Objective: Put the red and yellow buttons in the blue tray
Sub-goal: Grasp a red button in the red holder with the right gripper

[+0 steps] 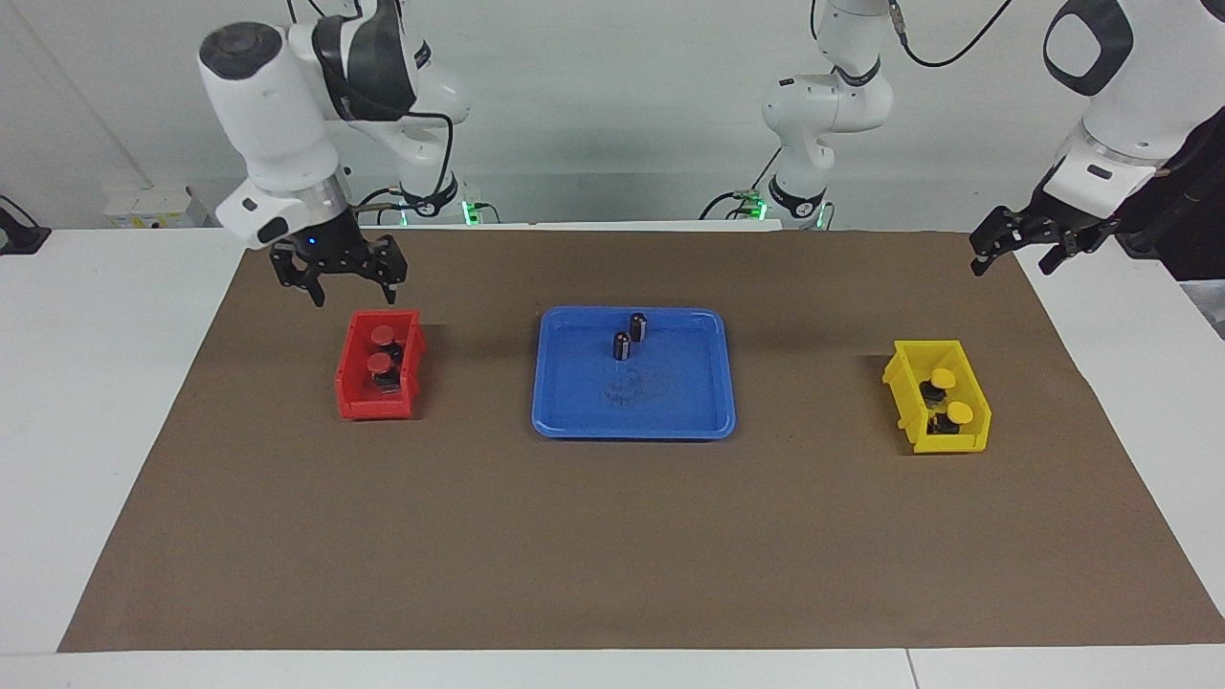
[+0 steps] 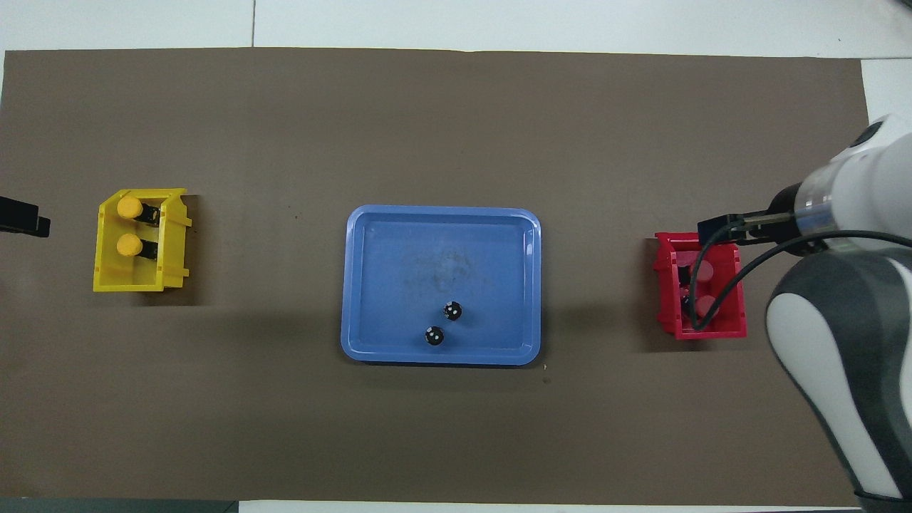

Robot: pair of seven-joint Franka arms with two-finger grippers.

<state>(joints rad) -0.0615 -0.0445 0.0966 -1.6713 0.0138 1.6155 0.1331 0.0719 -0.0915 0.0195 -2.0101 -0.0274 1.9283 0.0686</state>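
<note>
Two red buttons (image 1: 382, 348) lie in the red bin (image 1: 356, 392), and show in the overhead view (image 2: 705, 288) too. Two yellow buttons (image 1: 951, 396) lie in the yellow bin (image 1: 904, 378), also seen from overhead (image 2: 129, 226). The blue tray (image 1: 670, 402) sits mid-table between the bins and holds none of them. My right gripper (image 1: 354, 299) is open and empty, raised over the red bin's edge farthest from the robots. My left gripper (image 1: 1013, 266) is open and empty, raised over the yellow bin's side of the mat, where that arm waits.
Two dark cylinders (image 1: 630, 336) without coloured caps stand in the blue tray (image 2: 399, 285), in its part nearer the robots. A brown mat (image 1: 612, 536) covers the table. The right arm (image 2: 833, 299) hangs over part of the red bin (image 2: 712, 329).
</note>
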